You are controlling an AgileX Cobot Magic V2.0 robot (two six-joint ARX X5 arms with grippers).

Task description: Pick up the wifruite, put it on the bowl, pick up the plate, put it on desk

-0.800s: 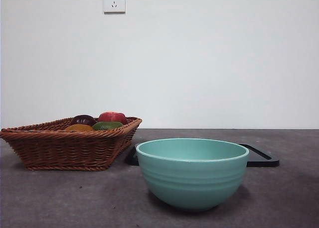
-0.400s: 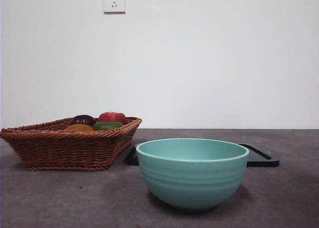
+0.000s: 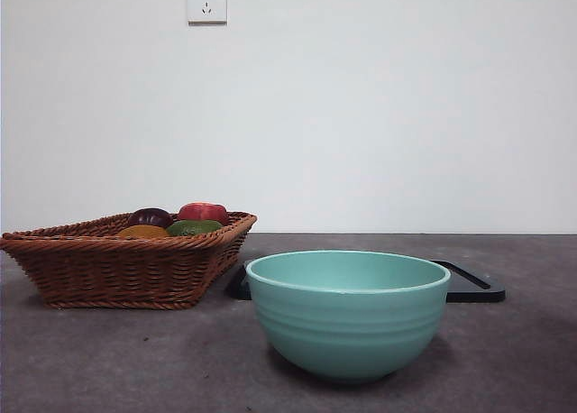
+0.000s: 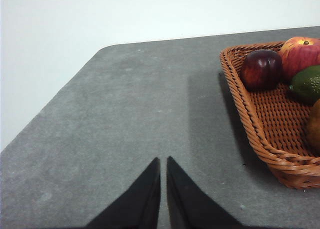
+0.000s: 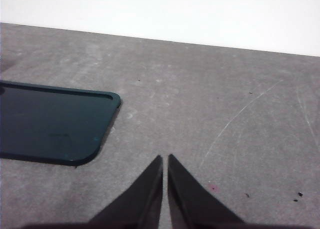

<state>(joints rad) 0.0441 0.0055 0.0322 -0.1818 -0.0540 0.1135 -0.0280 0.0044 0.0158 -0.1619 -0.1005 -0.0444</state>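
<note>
Brownish wifruite [image 4: 315, 126] well beside left fingers [image 4: 150, 181]

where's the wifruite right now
In the front view the wifruite lies in the wicker basket at the left, beside the green fruit.

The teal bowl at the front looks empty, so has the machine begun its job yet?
Nothing looks done. The brownish-orange oval fruit lies in the brown wicker basket, not in the teal-green ceramic bowl. Nothing is in hand: the left gripper and right gripper are shut on nothing above the dark grey desk. Both steps remain, including moving the flat dark plate behind the bowl.
</note>
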